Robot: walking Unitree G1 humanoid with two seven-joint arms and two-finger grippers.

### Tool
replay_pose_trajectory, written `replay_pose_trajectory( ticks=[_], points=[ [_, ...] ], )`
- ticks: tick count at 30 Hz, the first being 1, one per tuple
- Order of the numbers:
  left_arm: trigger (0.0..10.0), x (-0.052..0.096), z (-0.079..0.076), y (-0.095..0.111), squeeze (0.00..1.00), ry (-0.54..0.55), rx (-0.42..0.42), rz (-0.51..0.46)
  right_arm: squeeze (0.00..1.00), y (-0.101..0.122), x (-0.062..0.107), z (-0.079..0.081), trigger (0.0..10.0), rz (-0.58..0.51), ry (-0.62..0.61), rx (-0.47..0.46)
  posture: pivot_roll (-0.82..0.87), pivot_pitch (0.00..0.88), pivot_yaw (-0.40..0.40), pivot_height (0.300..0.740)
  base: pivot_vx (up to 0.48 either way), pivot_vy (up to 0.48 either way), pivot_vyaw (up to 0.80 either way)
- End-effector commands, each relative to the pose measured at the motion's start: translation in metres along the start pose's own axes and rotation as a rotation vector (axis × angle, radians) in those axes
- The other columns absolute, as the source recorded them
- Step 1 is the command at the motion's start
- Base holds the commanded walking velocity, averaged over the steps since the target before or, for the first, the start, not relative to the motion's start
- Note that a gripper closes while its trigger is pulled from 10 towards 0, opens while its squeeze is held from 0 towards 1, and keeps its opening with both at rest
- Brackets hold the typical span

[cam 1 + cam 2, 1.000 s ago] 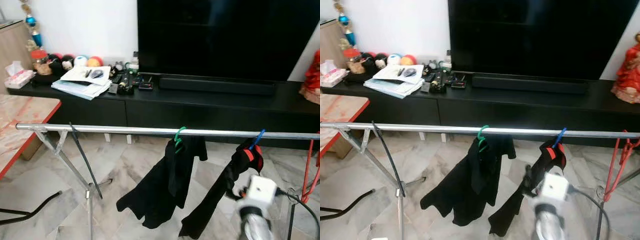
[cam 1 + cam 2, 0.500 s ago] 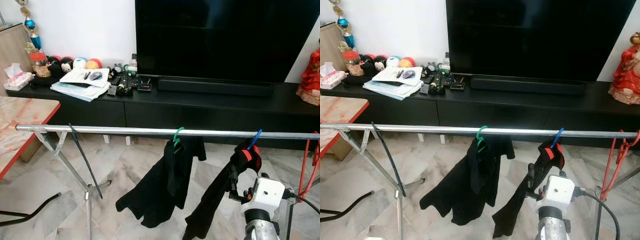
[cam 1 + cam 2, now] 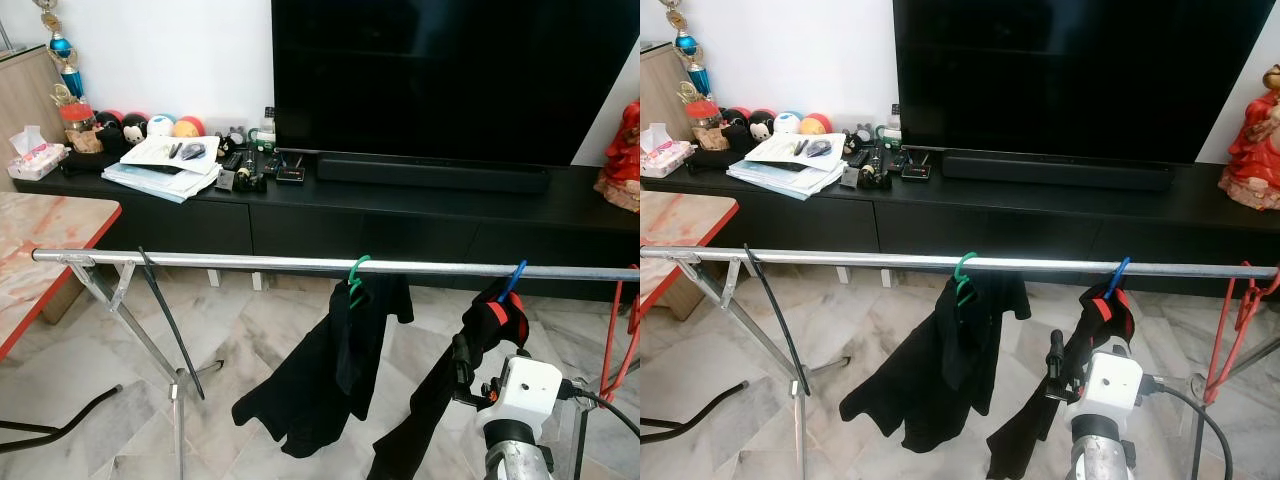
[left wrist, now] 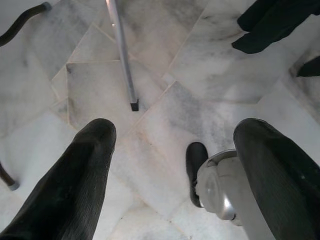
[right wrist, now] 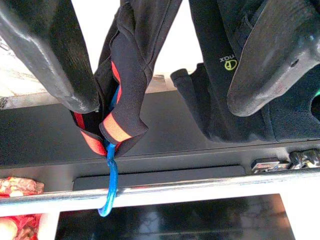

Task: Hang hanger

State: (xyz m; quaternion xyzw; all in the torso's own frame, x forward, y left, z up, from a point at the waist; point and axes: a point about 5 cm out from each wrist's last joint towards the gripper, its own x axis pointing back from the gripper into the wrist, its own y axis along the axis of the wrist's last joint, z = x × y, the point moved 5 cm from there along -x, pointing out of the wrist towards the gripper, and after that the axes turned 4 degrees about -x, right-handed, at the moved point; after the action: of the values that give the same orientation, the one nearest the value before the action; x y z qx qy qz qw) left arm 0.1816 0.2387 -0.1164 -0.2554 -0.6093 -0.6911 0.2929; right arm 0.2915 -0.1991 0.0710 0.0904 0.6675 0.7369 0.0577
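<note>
The blue plastic hanger (image 5: pixel 111 185) carrying a black garment with red trim (image 3: pixel 488 325) is hooked over the silver metal rail (image 3: pixel 250 262). The right gripper (image 5: pixel 165 75) is now seen drawn back below it, fingers parted and empty, so the hanging appears done

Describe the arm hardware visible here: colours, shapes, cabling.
Right arm: silver cylindrical forearm topped by a white boxy module, with a black cable trailing off its side. Right tool: two long black fingers, matte with rounded tips. Left tool: the same black fingers, faintly ribbed.
</note>
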Motion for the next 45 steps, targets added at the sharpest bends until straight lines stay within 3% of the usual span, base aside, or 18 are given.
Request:
replay_pose_trajectory(
  ticks=[1, 9, 19, 27, 36, 41, 45],
  points=[
    [10.0, 0.0, -0.001, 0.0, 0.0, -0.007, -0.003, 0.004, 0.0, 0.004, 0.001, 0.0, 10.0, -0.008, -0.002, 0.004, 0.07, 0.0, -0.041, 0.74, 0.0, 0.0, 0.0],
    [10.0, 0.0, -0.001, 0.0, 0.0, -0.014, -0.01, 0.006, 0.0, 0.001, 0.004, 0.001, 10.0, 0.001, -0.003, 0.002, 0.07, 0.0, -0.039, 0.74, 0.0, 0.0, 0.0],
    [10.0, 0.0, -0.006, -0.002, 0.0, -0.027, -0.013, 0.01, 0.0, -0.005, 0.006, -0.006, 10.0, 0.028, -0.051, -0.039, 0.07, 0.0, -0.041, 0.74, 0.296, 0.0, 0.0],
    [10.0, 0.0, -0.006, -0.002, 0.0, -0.029, -0.014, 0.011, 0.0, -0.008, 0.01, -0.007, 10.0, 0.036, -0.05, -0.033, 0.07, 0.0, -0.04, 0.74, 0.313, 0.0, 0.0],
    [10.0, 0.0, -0.007, -0.002, 0.0, -0.029, -0.014, 0.009, 0.0, -0.009, 0.018, -0.014, 10.0, 0.044, -0.086, -0.018, 0.08, 0.0, -0.045, 0.74, 0.0, 0.0, 0.0],
    [10.0, 0.001, -0.007, -0.006, 0.0, -0.029, -0.014, 0.021, 0.0, -0.016, 0.023, -0.029, 10.0, 0.085, -0.17, -0.094, 0.07, 0.005, -0.042, 0.74, 0.0, 0.0, 0.0],
    [10.0, 0.001, -0.007, -0.006, 0.0, -0.031, -0.015, 0.024, 0.0, -0.017, 0.018, -0.028, 10.0, 0.1, -0.175, -0.139, 0.07, 0.009, -0.041, 0.74, 0.0, 0.0, 0.0]
  ],
)
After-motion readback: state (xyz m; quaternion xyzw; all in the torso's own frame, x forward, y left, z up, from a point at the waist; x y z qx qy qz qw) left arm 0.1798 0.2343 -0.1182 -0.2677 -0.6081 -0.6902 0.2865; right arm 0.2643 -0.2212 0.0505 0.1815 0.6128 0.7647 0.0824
